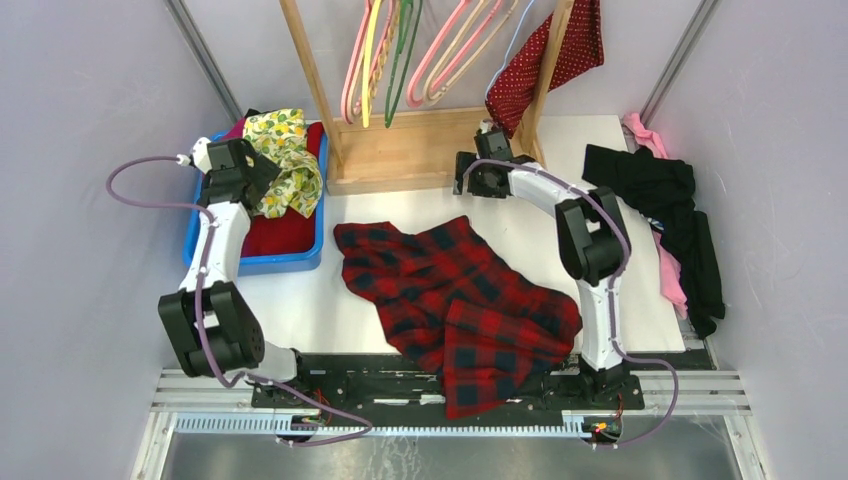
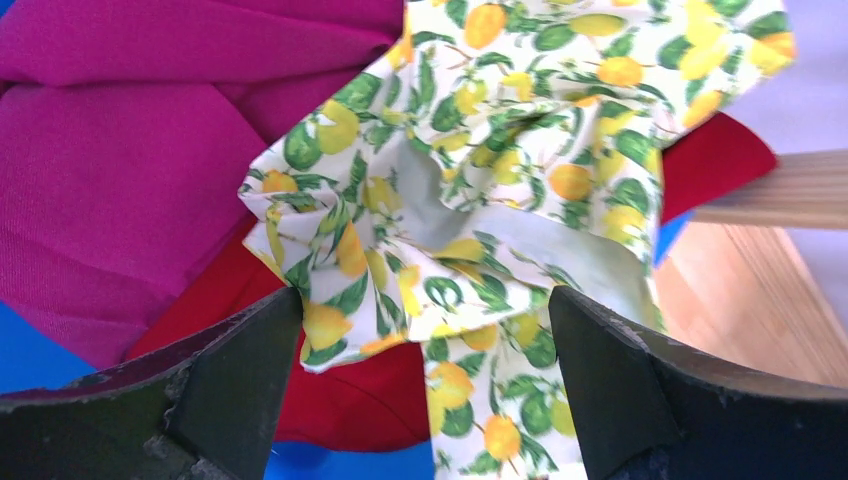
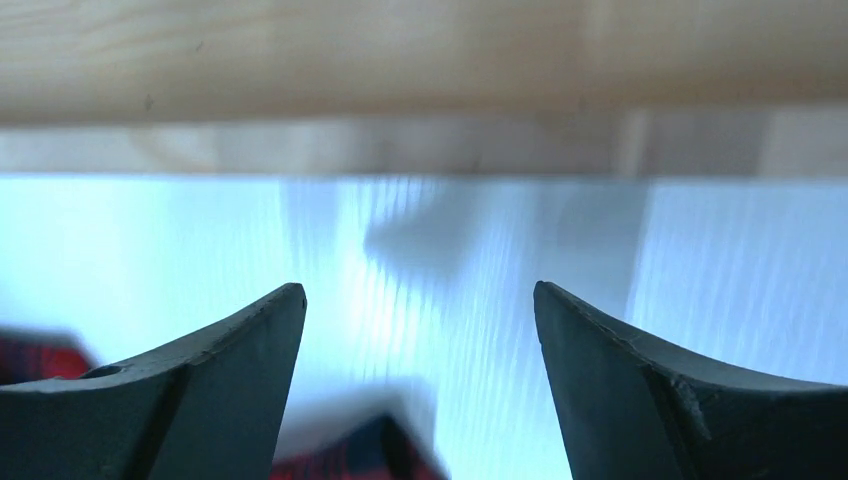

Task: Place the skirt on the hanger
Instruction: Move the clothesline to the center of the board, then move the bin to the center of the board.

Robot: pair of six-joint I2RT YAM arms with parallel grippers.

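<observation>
the left gripper (image 2: pixel 425 330) stands wide, both dark fingers (image 2: pixel 250 370) apart and nothing gripped between them. it hovers just over a lemon-print cloth (image 2: pixel 500 150), whose crumpled edge hangs between the fingertips without being pinched. under that cloth lie a red cloth (image 2: pixel 350 400) and a magenta cloth (image 2: pixel 120 150), all inside the blue bin (image 1: pixel 300 262) at the far left of the surface (image 1: pixel 320 310).

the right gripper (image 3: pixel 420 300) is also wide and holds nothing. it sits low over bare white surface, facing the base board of the wooden rack (image 1: pixel 400 150). its wrist view is blurred, with only a sliver of plaid at the bottom edge.

the red-and-black plaid garment (image 1: pixel 450 290) sprawls across the middle of the surface, its near end drooping over the front rail. a black garment (image 1: pixel 670 200) and a pink cloth (image 1: pixel 640 130) lie along the right edge.

the skirt (image 1: pixel 545 55) hangs high at the right post of the rack, its lower corner close to the right gripper in the top view, its top cut off by the frame. the hanger (image 1: pixel 510 45) shows only as a thin pale line along the skirt's left edge. whether the skirt sits on it cannot be made out. pink hangers (image 1: pixel 450 50) dangle to its left.
</observation>
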